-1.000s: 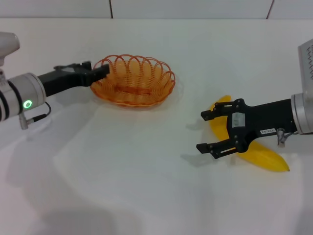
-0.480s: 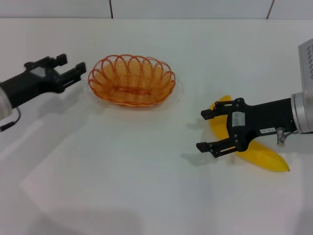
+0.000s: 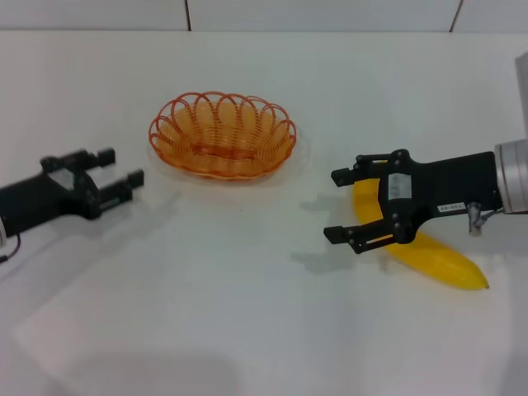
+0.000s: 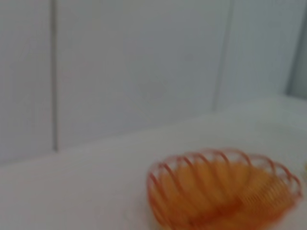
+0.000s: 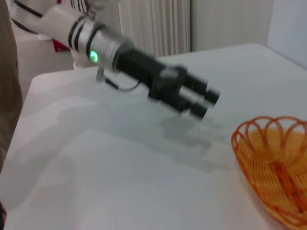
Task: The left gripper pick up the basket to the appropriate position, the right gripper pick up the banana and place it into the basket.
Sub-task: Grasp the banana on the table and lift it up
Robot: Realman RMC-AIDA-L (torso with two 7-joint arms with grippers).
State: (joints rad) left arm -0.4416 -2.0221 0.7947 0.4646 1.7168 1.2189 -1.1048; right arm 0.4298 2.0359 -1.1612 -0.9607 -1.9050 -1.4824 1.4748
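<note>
The orange wire basket (image 3: 223, 136) stands on the white table, left of centre towards the back. It also shows in the left wrist view (image 4: 223, 189) and the right wrist view (image 5: 276, 167), and nothing lies in it. My left gripper (image 3: 121, 166) is open and empty, apart from the basket, to its near left; it also shows in the right wrist view (image 5: 206, 103). The yellow banana (image 3: 437, 262) lies on the table at the right. My right gripper (image 3: 334, 205) is open just over the banana's far end, with its fingers reaching past it towards the left.
The white table (image 3: 247, 313) spreads bare between the two arms and towards the front. A tiled wall (image 3: 322, 12) runs along the back. The right wrist view shows the table's edge (image 5: 29, 91) on the left arm's side, with floor beyond.
My left gripper has come off the basket's left rim, opened and drawn back to the near left. The basket stays put. My right gripper has shifted slightly left over the banana.
</note>
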